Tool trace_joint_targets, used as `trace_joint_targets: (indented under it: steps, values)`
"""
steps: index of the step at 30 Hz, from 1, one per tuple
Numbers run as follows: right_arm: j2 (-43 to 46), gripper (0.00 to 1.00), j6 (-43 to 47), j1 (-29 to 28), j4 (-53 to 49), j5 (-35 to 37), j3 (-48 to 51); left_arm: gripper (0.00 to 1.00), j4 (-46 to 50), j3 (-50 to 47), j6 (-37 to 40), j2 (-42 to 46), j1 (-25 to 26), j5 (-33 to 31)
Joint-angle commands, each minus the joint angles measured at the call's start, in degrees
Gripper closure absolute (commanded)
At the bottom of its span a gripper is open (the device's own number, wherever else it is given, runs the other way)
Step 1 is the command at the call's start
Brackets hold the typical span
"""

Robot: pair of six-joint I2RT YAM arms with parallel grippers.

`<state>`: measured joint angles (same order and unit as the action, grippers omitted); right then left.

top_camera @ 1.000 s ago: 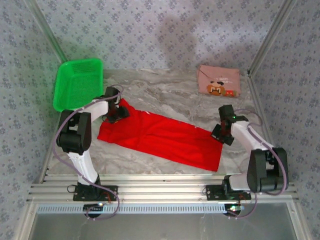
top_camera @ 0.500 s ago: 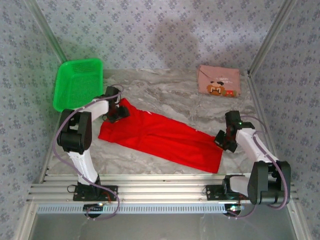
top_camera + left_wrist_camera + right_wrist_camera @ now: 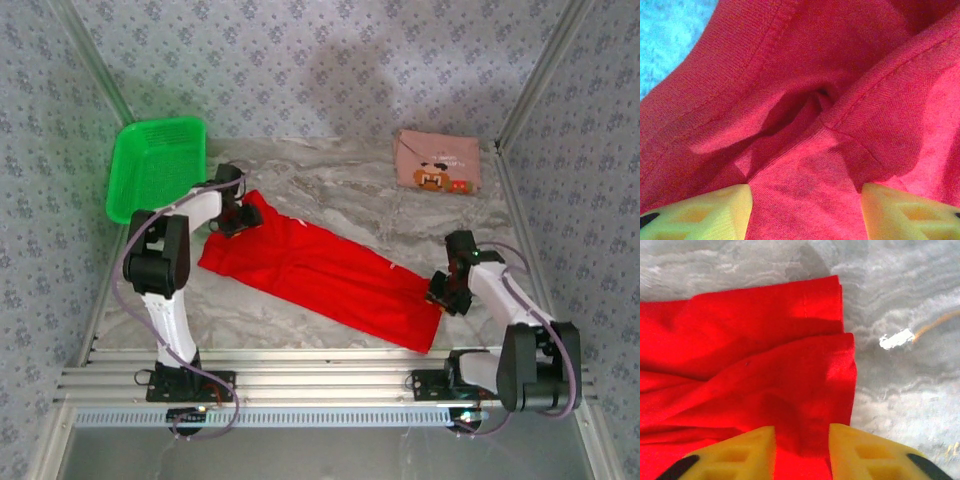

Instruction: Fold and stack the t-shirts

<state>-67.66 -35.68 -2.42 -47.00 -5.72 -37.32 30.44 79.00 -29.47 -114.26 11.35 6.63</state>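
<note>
Now your left arm is bent sharply at the elbow, and the left gripper sits on the upper-left end of the red t-shirt, its fingers spread wide over bunched cloth. The right gripper points down at the lower-right hem, fingers slightly parted with cloth between them. The red shirt lies diagonally across the frame centre. The pink t-shirt lies folded at upper right.

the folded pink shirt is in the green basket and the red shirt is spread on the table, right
No. The dusty pink folded cloth shirt lies on the marbled table at the far right, not in the green plastic mesh basket at the far left; the top external view shows this. The bright red cloth shirt is spread on the table.
</note>
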Motion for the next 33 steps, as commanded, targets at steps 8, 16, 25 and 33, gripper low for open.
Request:
trace_joint_targets:
  steps: [8, 16, 25, 33]
  values:
    - [6.0, 0.49, -3.8, 0.9, -4.2, -4.2, -5.8, 0.39, 3.5, 8.7, 2.0, -6.2, 0.7, 0.8]
    - [-7.7, 0.54, -0.9, 2.2, 2.5, -5.7, -6.9, 0.39, 3.1, 8.3, 2.3, -6.5, 1.7, 1.2]
    - [-13.1, 0.59, -0.8, 1.6, 7.1, -6.5, -6.5, 0.39, 2.3, 6.8, 2.2, -5.9, 1.7, 1.7]
    - [-15.7, 0.76, -1.4, 0.5, 9.0, -7.5, -5.8, 0.39, 2.3, 6.4, 2.6, -5.9, 1.7, 1.5]
